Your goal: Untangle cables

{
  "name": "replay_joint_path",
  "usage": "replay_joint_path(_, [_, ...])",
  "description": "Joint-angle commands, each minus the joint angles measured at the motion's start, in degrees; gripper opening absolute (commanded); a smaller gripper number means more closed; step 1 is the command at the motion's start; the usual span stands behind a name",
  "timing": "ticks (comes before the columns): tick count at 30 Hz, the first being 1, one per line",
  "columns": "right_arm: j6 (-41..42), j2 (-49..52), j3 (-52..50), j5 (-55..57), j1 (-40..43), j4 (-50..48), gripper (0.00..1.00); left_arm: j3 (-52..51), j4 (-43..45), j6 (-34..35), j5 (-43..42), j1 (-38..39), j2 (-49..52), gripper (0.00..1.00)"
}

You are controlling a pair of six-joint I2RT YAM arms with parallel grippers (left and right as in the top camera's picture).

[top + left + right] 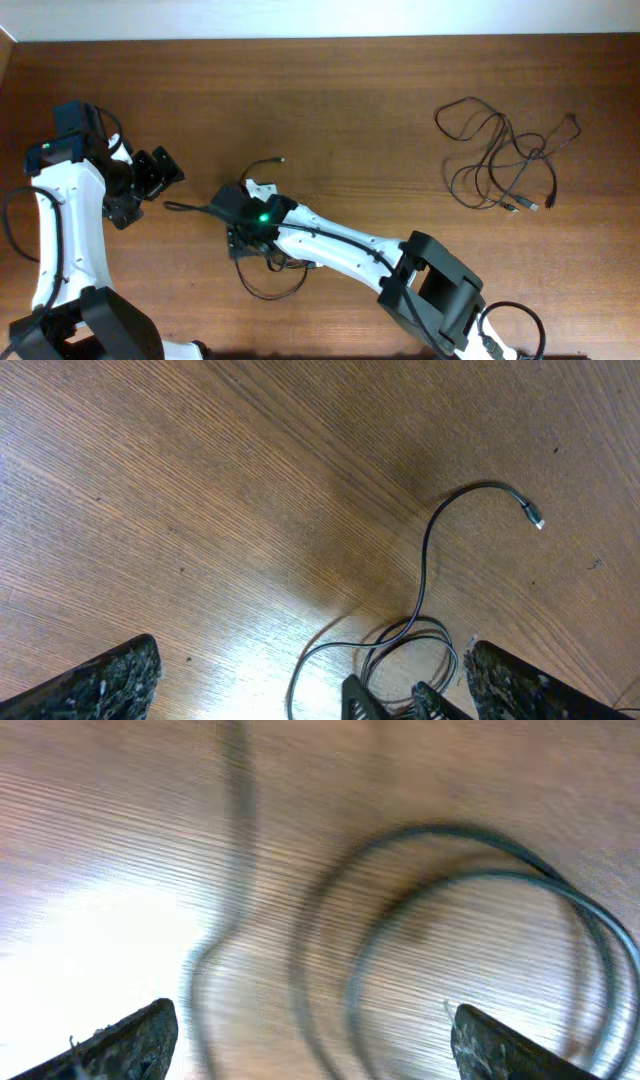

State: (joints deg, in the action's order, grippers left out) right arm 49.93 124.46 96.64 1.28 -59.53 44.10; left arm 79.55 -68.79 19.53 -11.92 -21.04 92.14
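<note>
One thin black cable lies mid-table, its plug end pointing right and its loops curled toward the front edge. My right gripper hangs over those loops. In the right wrist view its gripper is open, with the blurred cable loops on the wood between and beyond the fingertips, nothing clamped. My left gripper stands open to the left of that cable. The left wrist view shows the left gripper wide apart, with the cable, its plug and the right gripper's fingers ahead.
A separate tangle of thin black cables with small plugs lies at the far right of the brown wooden table. The right arm stretches across the front from the lower right. The left arm stands along the left edge.
</note>
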Motion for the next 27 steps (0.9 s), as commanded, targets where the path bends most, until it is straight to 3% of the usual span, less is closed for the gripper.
replay_joint_path(1, [-0.2, 1.3, 0.9, -1.8, -0.4, -1.7, 0.88, 0.7, -0.1, 0.6, 0.4, -0.3, -0.2, 0.99])
replay_joint_path(8, [0.9, 10.8, 0.9, 5.6, -1.5, -1.2, 0.85, 0.7, -0.1, 0.6, 0.4, -0.3, -0.2, 0.99])
replay_joint_path(10, [0.4, 11.3, 0.9, 5.6, -1.5, 2.3, 0.66, 0.7, -0.1, 0.6, 0.4, -0.3, -0.2, 0.99])
replay_joint_path(12, [-3.4, 11.3, 0.9, 4.5, -1.5, 4.9, 0.39, 0.7, -0.1, 0.6, 0.4, -0.3, -0.2, 0.99])
replay_joint_path(15, [-8.0, 11.3, 0.9, 4.5, -1.5, 6.3, 0.31, 0.7, 0.0, 0.6, 0.4, -0.3, -0.2, 0.99])
replay_joint_path(16, [-8.0, 11.2, 1.1, 2.7, -1.1, 6.1, 0.56, 0.7, -0.1, 0.6, 0.4, -0.3, -0.2, 0.99])
replay_joint_path(21, [-7.9, 11.1, 6.0, -13.9, 4.1, 6.7, 0.61, 0.7, -0.1, 0.6, 0.4, -0.3, -0.2, 0.99])
replay_joint_path(22, [-7.9, 11.1, 6.8, -16.7, 5.1, 6.7, 0.64, 0.7, 0.0, 0.6, 0.4, -0.3, -0.2, 0.99])
replay_joint_path(23, [-7.0, 10.9, 8.2, -20.9, 6.6, 6.7, 0.73, 0.7, -0.1, 0.6, 0.4, -0.3, -0.2, 0.99])
replay_joint_path(27, [-4.0, 10.9, 8.8, -21.4, 7.0, 3.7, 0.79, 0.7, -0.1, 0.6, 0.4, -0.3, -0.2, 0.99])
